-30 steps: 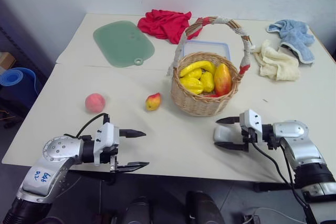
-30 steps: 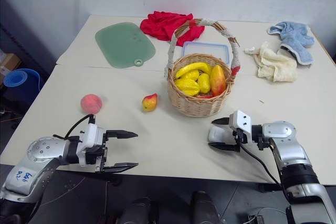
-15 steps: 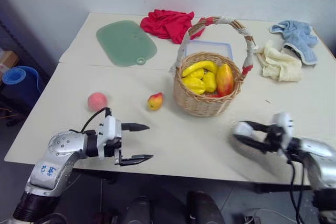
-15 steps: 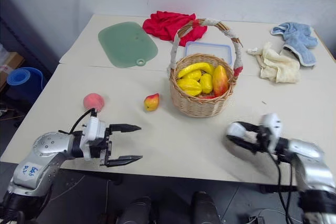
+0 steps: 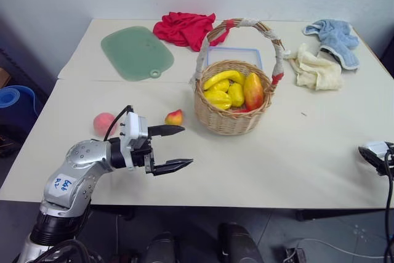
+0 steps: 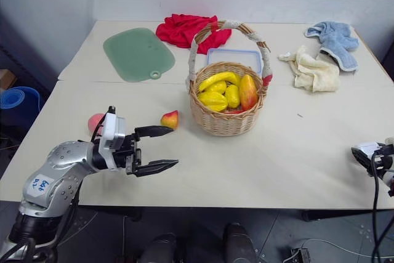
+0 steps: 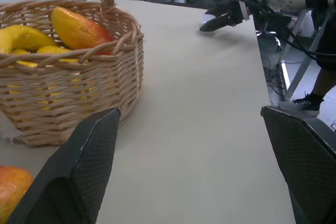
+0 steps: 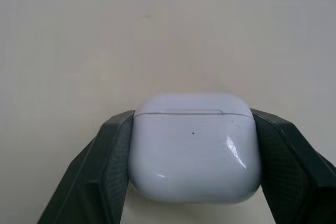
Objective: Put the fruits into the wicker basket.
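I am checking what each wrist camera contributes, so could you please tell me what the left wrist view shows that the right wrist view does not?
Left wrist view: the wicker basket holding yellow fruits and a red-and-yellow mango, the small pointed fruit on the table beside it, the left gripper open and empty, and the right gripper far across the table. Right wrist view: a white case clamped between that gripper's two fingers. Shared: the beige table.

Right gripper (image 6: 364, 153) now far rightward
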Robot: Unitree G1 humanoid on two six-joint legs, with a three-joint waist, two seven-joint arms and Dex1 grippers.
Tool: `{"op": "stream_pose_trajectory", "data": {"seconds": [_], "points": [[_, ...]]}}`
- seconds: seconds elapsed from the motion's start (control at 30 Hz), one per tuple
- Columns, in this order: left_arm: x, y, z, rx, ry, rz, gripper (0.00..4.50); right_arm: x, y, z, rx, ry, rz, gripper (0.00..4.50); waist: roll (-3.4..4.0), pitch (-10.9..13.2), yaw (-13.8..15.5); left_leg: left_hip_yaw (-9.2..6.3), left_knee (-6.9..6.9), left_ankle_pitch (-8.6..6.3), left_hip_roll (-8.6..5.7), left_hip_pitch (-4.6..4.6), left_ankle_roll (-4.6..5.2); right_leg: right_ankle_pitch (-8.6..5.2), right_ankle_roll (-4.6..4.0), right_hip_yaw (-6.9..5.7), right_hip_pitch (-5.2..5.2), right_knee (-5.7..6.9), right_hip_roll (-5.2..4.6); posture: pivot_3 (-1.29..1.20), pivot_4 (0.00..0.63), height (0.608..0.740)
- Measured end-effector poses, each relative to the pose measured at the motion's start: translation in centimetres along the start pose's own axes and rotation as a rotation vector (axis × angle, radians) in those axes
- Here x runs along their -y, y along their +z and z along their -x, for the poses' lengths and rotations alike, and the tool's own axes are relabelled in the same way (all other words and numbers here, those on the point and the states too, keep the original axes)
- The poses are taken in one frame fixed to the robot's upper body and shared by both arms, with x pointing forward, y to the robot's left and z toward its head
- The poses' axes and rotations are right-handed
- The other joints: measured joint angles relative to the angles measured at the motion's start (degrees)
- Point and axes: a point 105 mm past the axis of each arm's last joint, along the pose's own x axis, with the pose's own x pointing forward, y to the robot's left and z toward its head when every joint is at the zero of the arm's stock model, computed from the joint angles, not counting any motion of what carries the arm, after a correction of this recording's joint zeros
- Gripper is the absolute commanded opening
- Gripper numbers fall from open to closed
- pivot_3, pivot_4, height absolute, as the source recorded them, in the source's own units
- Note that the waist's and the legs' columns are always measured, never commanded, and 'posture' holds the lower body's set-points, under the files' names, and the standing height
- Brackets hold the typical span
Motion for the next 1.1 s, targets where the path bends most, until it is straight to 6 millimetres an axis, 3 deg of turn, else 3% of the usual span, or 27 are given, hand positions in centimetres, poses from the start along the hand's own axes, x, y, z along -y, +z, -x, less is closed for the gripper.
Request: {"op": "stream_pose_trajectory", "data": {"seconds": [0.07, 0.2, 0.3, 0.37, 0.43, 0.6, 0.77, 0.83, 0.9, 0.97, 1.03, 1.1], "points": [[-0.2, -0.2, 0.5, -0.005, 0.028, 0.001, 4.5, 0.0, 0.2, 0.0, 0.015, -0.002, 0.015, 4.42, 0.0, 0.0, 0.0, 0.01, 0.0, 0.0, -0.01, -0.01, 0.0, 0.0, 0.0, 0.02, 0.01, -0.03, -0.01, 0.0, 0.15, 0.74], [-1.1, -0.5, 2.6, -0.023, 0.13, -0.005, 4.5, 0.0, 2.4, 0.4, 0.117, 0.016, 0.051, 4.47, 0.01, 0.0, 0.1, -0.01, 0.0, 0.0, -0.02, -0.02, 0.0, 0.0, 0.0, 0.02, 0.0, -0.04, -0.03, 0.0, 0.15, 0.74], [-2.3, -1.8, 6.1, -0.075, 0.278, 0.02, 4.5, -1.8, 5.7, 1.5, 0.269, 0.126, 0.125, 4.47, 0.02, 0.0, 0.1, -0.08, -0.05, -0.02, 0.06, 0.01, -0.02, 0.0, 0.0, -0.02, 0.01, -0.03, 0.01, 0.0, 0.15, 0.74], [-3.2, -2.2, 8.3, -0.091, 0.389, 0.023, 4.5, -4.6, 7.9, 2.1, 0.405, 0.241, 0.117, 4.47, -0.03, 0.0, 0.0, -0.24, -0.06, -0.03, 0.12, 0.03, -0.04, 0.0, 0.0, -0.01, 0.02, -0.02, 0.05, 0.0, 0.15, 0.74], [-4.1, -2.7, 11.5, -0.107, 0.535, 0.009, 4.5, -8.5, 9.1, 2.9, 0.488, 0.38, 0.106, 4.47, -0.02, 0.0, 0.0, -0.41, -0.1, -0.05, 0.16, 0.04, -0.05, 0.0, 0.0, -0.02, -0.01, 0.01, 0.02, 0.0, 0.15, 0.74], [-5.0, -5.8, 20.8, -0.172, 0.969, 0.08, 4.5, -17.4, 8.6, 3.8, 0.559, 0.642, 0.038, 4.47, -0.03, 0.0, 0.2, -0.57, -0.13, -0.13, 0.2, -0.01, 0.02, 0.01, 0.02, -0.15, -0.07, 0.04, -0.12, 0.0, 0.15, 0.74], [-4.2, -7.8, 26.6, -0.234, 1.255, 0.155, 4.5, -25.2, 10.4, 6.0, 0.735, 0.837, 0.166, 4.47, -0.13, 0.0, 0.4, -0.64, -0.12, -0.15, 0.15, -0.03, 0.07, 0.03, 0.05, -0.34, -0.06, 0.07, -0.35, 0.0, 0.15, 0.74], [-4.0, -9.0, 27.0, -0.301, 1.273, 0.231, 4.5, -27.5, 10.6, 6.6, 0.777, 0.904, 0.205, 4.47, -0.23, -0.1, 0.5, -0.73, -0.12, -0.15, 0.08, -0.01, 0.08, 0.04, 0.06, -0.6, -0.06, 0.19, -0.52, 0.0, 0.15, 0.74], [-5.2, -9.0, 25.8, -0.248, 1.286, 0.281, 4.5, -29.1, 11.0, 6.8, 0.815, 0.944, 0.199, 4.47, -0.29, -0.1, 1.0, -0.77, -0.11, -0.13, -0.02, -0.04, 0.13, 0.04, 0.06, -0.93, -0.06, 0.25, -0.8, 0.0, 0.15, 0.74], [-7.3, -6.6, 22.8, -0.136, 1.22, 0.252, 4.5, -30.5, 12.5, 6.8, 0.881, 0.972, 0.189, 4.47, -0.53, 0.0, 1.6, -0.89, -0.04, -0.08, -0.05, -0.14, 0.14, 0.1, 0.0, -1.08, -0.08, 0.29, -0.91, 0.0, 0.15, 0.74], [-8.4, -3.8, 19.5, -0.075, 1.094, 0.196, 4.5, -30.8, 13.6, 6.9, 0.928, 0.975, 0.21, 4.47, -0.61, -0.1, 1.5, -0.99, -0.05, -0.09, -0.04, -0.1, 0.13, 0.39, 0.04, -1.29, -0.03, 0.33, -0.93, 0.0, 0.15, 0.74], [-9.1, -2.3, 16.8, -0.078, 0.969, 0.161, 4.5, -30.5, 13.5, 6.6, 0.918, 0.97, 0.22, 4.47, -0.55, -0.1, 1.4, -0.89, -0.1, -0.1, -0.03, -0.12, 0.13, 0.39, 0.05, -1.57, -0.01, 0.34, -0.91, 0.0, 0.15, 0.74]]}}
